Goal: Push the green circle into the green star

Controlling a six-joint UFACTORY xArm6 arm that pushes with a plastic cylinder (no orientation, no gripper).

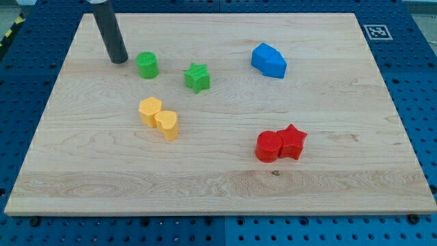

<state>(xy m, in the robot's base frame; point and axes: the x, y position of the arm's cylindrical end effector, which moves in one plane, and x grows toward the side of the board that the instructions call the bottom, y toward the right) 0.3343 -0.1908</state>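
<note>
My tip (119,60) is seen at upper left, just left of the green circle (147,65) — the green star (197,78) lies near, rightward; no gripper is fitted.

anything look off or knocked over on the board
Nothing stands out. My tip sits just left of the green circle, with the green star apart to its right. The yellow pair and red pair each touch, all blocks upright on the board.
</note>
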